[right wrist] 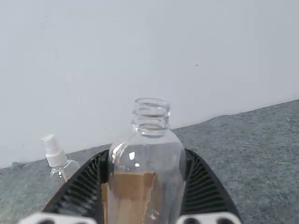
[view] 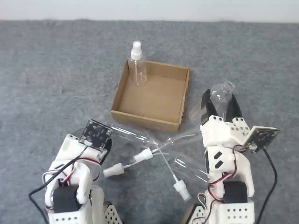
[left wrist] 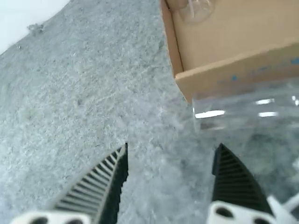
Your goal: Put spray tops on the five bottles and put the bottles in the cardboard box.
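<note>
Clear uncapped bottle [right wrist: 149,140] clamped in right end effector [right wrist: 145,159], left end effector [left wrist: 171,150] apart over carpet [left wrist: 70,93]

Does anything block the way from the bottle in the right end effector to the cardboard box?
Nothing visible does. The uncapped bottle is held up beside the right wall of the cardboard box; the one capped bottle stands in its far left corner.

Grey carpet [view: 56,70] meets a plain white wall [right wrist: 149,46].
</note>
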Tool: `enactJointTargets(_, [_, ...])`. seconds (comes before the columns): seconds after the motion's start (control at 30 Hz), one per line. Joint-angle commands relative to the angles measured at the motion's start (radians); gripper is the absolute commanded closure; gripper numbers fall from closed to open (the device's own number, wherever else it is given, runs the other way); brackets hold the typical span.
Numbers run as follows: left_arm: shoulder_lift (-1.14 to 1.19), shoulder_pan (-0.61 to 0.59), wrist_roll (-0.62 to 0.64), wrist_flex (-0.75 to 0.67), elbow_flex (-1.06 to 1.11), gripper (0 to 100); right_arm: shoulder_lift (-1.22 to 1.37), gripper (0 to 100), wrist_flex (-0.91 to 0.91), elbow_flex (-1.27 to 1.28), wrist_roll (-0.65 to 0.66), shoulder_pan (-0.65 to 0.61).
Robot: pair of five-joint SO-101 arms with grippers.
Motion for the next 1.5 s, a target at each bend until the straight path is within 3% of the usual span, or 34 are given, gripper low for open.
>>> enactJointTargets(0.0, [-0.014,0.003,-0.092,0.044,-0.047,72,-0.021,98.9,-0.033,-0.017,0.018,0.01])
enactJointTargets(0.33, [0.031,0.005,-0.12,0.054,-0.018,71,-0.018,98.7,-0.035,-0.017,0.018,0.01])
enactJointTargets(0.7, [0.517,0.017,-0.138,0.026,-0.168,71,-0.018,98.7,-0.031,-0.017,0.018,0.01])
enactJointTargets(1.07, [0.832,0.242,-0.103,-0.051,-0.185,71,-0.018,98.7,-0.031,-0.017,0.02,0.01])
enactJointTargets(1.47, [1.086,0.189,-0.106,-0.219,-0.185,73,-0.018,98.6,-0.03,-0.015,0.046,0.01])
